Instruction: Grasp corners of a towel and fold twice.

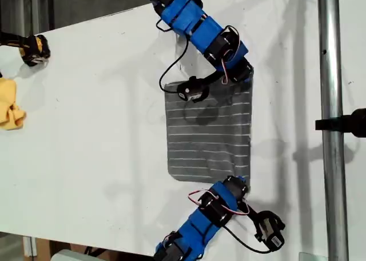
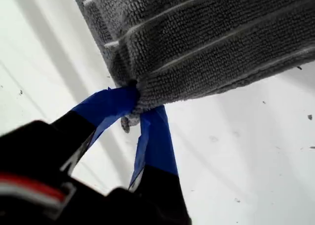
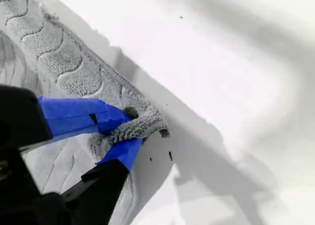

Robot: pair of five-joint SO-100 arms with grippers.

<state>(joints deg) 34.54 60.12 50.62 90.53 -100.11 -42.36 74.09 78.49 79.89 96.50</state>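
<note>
Blue-and-black arms [image 1: 197,27], blue-taped fingertips [image 2: 110,107]

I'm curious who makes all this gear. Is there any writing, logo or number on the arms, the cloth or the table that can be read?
None can be read in any view.
The towel carries only pale stripes.
The blue arm at the exterior view's top and the table show no lettering.
The pincer tips wear plain blue tape.

No readable text, label, brand or number shows in any view; small marks, if there, are too blurred.
</note>
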